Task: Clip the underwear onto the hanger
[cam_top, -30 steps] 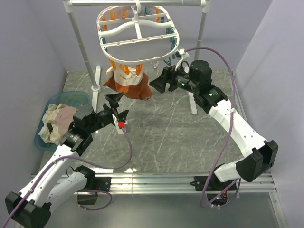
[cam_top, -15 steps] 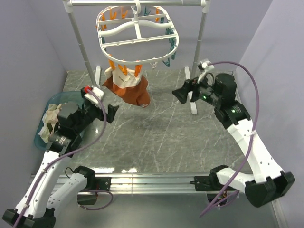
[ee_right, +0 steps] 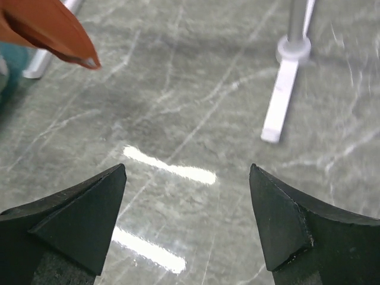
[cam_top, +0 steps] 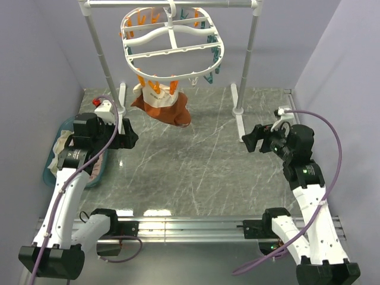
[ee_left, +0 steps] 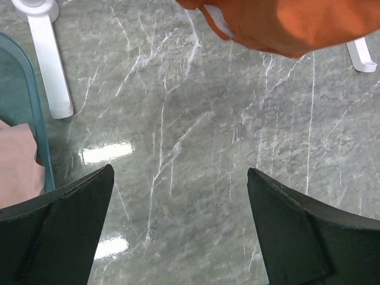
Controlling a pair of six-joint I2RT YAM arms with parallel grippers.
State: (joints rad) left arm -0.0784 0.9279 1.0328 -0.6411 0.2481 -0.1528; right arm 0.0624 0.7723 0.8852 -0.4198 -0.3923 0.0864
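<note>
Rust-orange underwear (cam_top: 161, 105) clipped on hanger (cam_top: 172, 44), grippers empty

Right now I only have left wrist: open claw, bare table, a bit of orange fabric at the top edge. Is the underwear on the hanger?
Observer: Yes. In the top view the underwear hangs by its waistband from orange clips on the near rim of the hanger.
Operator: Where's the right arm?
Observer: Off to the right. The right claw is open, holds nothing, and sits near the rack's right foot, well apart from the underwear.
Operator: What is the pink at my left edge?
Observer: A clothes pile in a teal basket on the table's left side, beside the left arm.
</note>
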